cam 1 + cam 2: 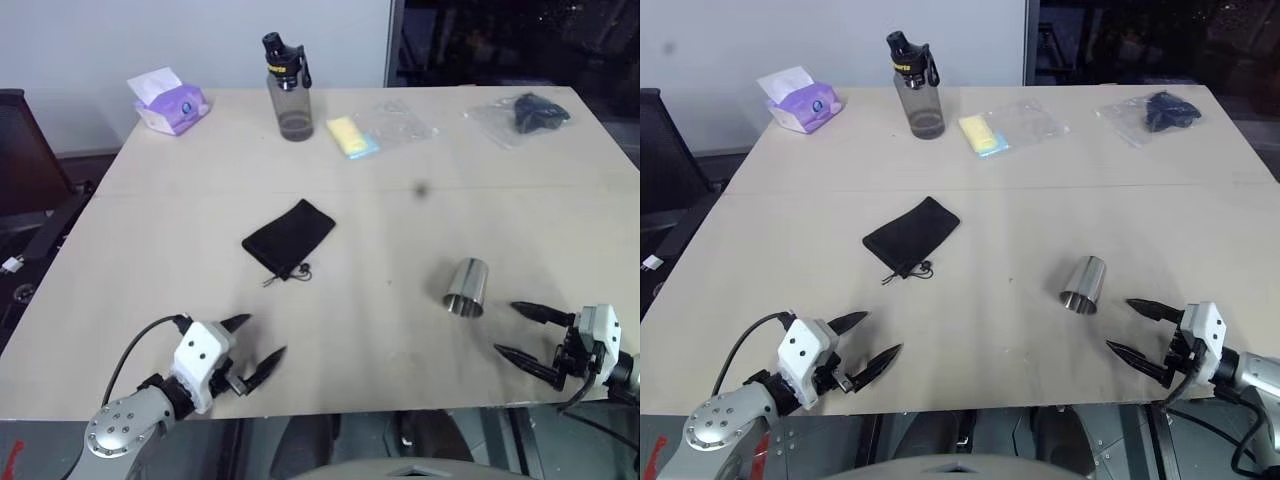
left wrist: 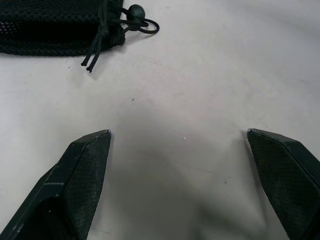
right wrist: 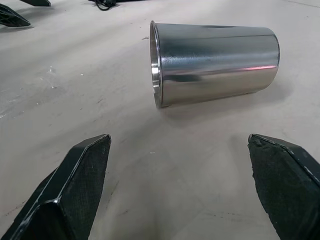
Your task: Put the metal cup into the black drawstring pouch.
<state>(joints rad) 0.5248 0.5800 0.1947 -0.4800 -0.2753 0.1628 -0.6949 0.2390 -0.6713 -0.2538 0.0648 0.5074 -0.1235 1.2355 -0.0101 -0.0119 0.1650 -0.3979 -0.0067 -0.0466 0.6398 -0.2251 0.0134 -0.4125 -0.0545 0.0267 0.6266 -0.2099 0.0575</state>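
Right wrist view: shiny silver steel cup (image 3: 215, 62) lies sideways, unheld; soft black fabric drawstring pouch (image 1: 288, 237) flat; both grippers' jaws spread.

Even, soft overhead light on the pale table (image 1: 180, 250); shadows faint and short. Metal cup (image 3: 215, 62) sharp in the right wrist view, streaked with bright reflections and a pinkish glint. Background beyond the table's far right corner very dark. No motion blur.
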